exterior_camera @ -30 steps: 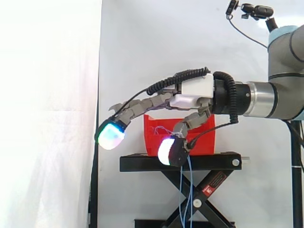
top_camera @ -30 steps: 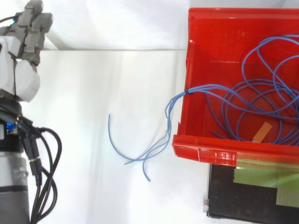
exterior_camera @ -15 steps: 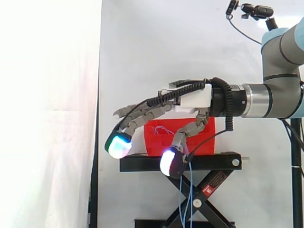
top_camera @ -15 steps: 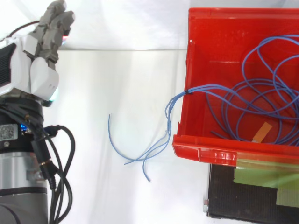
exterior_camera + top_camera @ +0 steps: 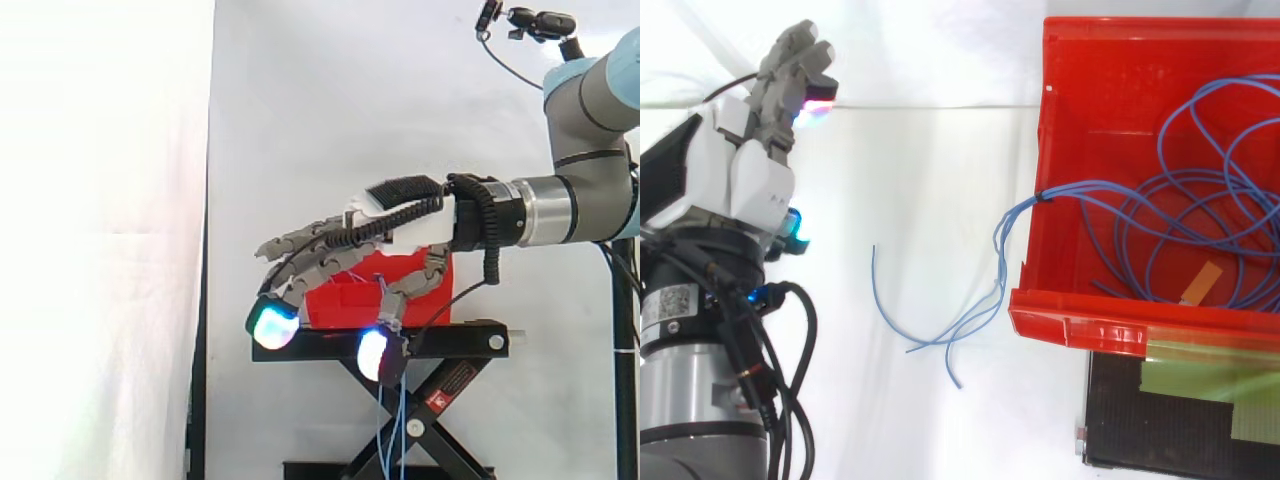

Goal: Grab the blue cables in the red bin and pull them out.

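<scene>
1. Side view: the arm enters from the right edge. The robot hand (image 5: 410, 232) is held roughly level in front of the red bin (image 5: 345, 308), its fingers reaching left and drooping downward.
2. Robot hand state: released. The fingers are spread and only loosely bent, with nothing between them and the thumb. One of the fingertips (image 5: 273, 326) glows cyan-green at the left end of the stand's top plate; the thumb's pad glows white-blue lower down, in front of the plate's front edge.
3. The red bin sits on the top plate of the black stand (image 5: 470, 340), a scissor-type lift.
4. Strands of the blue cables (image 5: 390, 430) hang straight down from the bin's front, past the plate's edge and in front of the scissor legs.
5. Top view: the robot hand (image 5: 748, 180) is at the left side, fingers pointing toward the top edge, well apart from the red bin (image 5: 1110, 90) at the right. It touches no cable.
6. Most of the blue cables (image 5: 1080, 186) lie as loose loops inside the bin. A bundle crosses the bin's left wall at a notch and trails out to the left, the free ends fanning apart between hand and bin.
7. A small tan strip (image 5: 1203, 283) lies on the bin floor near its front wall, among the loops.
8. The corner of the black stand (image 5: 1120, 420) shows below the bin's front lip.
</scene>
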Robot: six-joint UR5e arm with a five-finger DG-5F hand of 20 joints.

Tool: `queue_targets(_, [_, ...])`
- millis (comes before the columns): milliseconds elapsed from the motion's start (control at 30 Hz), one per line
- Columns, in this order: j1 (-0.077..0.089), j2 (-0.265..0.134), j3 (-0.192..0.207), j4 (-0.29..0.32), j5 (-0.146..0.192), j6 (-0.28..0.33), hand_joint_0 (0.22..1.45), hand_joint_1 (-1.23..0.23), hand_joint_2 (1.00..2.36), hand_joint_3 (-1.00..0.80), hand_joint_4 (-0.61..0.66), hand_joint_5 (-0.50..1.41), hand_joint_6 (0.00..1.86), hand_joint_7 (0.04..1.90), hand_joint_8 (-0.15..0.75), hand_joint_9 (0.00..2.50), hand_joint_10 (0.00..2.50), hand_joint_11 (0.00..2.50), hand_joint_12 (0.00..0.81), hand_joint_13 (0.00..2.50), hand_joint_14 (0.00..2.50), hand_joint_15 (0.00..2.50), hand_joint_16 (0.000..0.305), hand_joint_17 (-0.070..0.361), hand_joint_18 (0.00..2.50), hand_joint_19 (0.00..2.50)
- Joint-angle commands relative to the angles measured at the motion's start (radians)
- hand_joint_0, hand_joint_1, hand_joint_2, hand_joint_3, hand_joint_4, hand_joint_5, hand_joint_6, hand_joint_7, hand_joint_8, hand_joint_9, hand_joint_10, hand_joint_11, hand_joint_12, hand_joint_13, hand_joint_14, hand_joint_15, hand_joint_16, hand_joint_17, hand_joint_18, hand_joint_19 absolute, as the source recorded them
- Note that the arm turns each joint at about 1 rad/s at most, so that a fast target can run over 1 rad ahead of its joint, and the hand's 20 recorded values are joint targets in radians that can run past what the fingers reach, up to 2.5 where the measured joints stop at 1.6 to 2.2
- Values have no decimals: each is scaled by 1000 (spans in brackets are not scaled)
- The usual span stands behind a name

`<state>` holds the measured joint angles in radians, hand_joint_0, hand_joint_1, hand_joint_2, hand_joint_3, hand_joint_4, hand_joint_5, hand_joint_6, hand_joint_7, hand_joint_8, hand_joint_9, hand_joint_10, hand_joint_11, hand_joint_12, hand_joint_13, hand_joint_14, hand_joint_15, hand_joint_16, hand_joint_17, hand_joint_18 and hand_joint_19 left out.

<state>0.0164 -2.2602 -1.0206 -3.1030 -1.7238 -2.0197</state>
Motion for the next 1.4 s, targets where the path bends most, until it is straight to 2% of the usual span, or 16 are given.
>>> queue_targets(0, [-12, 1, 22, -78, -27, -75, 764, -904, 1000, -1000, 187, 491, 8, 512, 246, 439, 11, 349, 320, 213, 9, 264, 44, 99, 203, 457])
queue_targets(167, [-18, 2, 40, -155, -37, -115, 765, -900, 1000, -1000, 184, 478, 8, 506, 247, 441, 11, 341, 319, 213, 9, 256, 44, 99, 203, 446])
queue_targets(200, [-21, 4, 54, -180, -39, -129, 766, -899, 1000, -1000, 184, 478, 9, 505, 247, 440, 11, 348, 319, 213, 9, 260, 44, 99, 203, 446])
queue_targets(333, [-24, 2, 74, -193, -37, -153, 768, -899, 1000, -1000, 184, 479, 9, 502, 246, 443, 13, 341, 318, 213, 10, 264, 44, 99, 203, 455])
queue_targets(367, [-26, 4, 83, -201, -39, -193, 771, -898, 1000, -1000, 183, 478, 9, 505, 245, 443, 11, 348, 319, 216, 11, 265, 44, 99, 202, 455])
queue_targets(433, [-29, 2, 90, -203, -37, -224, 774, -898, 1000, -1000, 183, 478, 9, 506, 246, 443, 11, 351, 318, 217, 9, 266, 44, 98, 203, 459])
queue_targets(867, [-56, 4, 90, -247, -40, -377, 781, -896, 1000, -1000, 176, 481, 8, 502, 245, 452, 11, 358, 318, 217, 11, 267, 43, 98, 203, 456])
queue_targets(1033, [-62, 2, 90, -267, -31, -394, 783, -892, 1000, -1000, 176, 459, 8, 485, 243, 441, 11, 359, 317, 215, 9, 271, 43, 97, 199, 448])
queue_targets(1167, [-76, 2, 90, -316, -27, -414, 784, -890, 1000, -1000, 175, 450, 9, 485, 244, 437, 11, 367, 317, 214, 9, 271, 43, 97, 196, 452])
queue_targets(1367, [-87, 2, 88, -381, -33, -449, 789, -888, 1000, -1000, 180, 452, 9, 490, 243, 437, 12, 379, 315, 214, 9, 274, 43, 96, 195, 449])
